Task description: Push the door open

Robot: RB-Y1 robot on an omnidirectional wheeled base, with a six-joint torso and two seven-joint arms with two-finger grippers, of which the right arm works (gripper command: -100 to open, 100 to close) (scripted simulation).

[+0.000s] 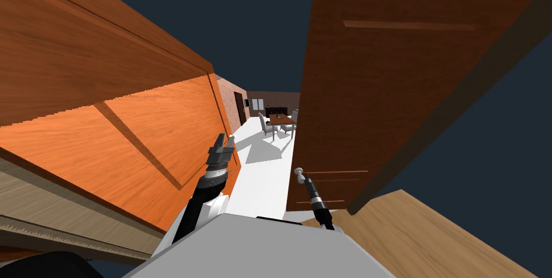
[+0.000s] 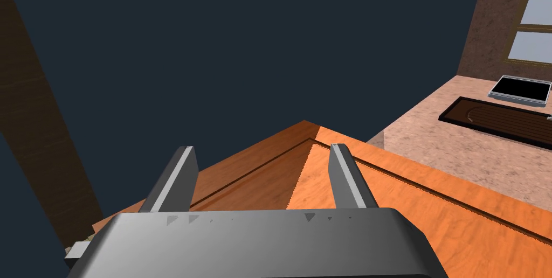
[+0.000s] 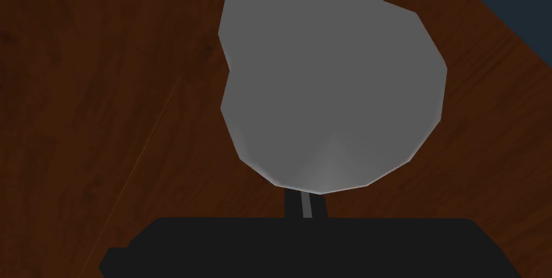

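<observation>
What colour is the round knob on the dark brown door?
Grey. The knob shows best in the right wrist view, against the door.

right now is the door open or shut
Open. Beside the door, at its knob edge, a gap shows white floor and a table beyond.

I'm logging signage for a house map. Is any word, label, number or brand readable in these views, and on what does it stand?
None: no readable text in any view.
The dark wooden door and its grey knob are unmarked.
The orange wooden panel is bare.
The black screen is blank.
</observation>
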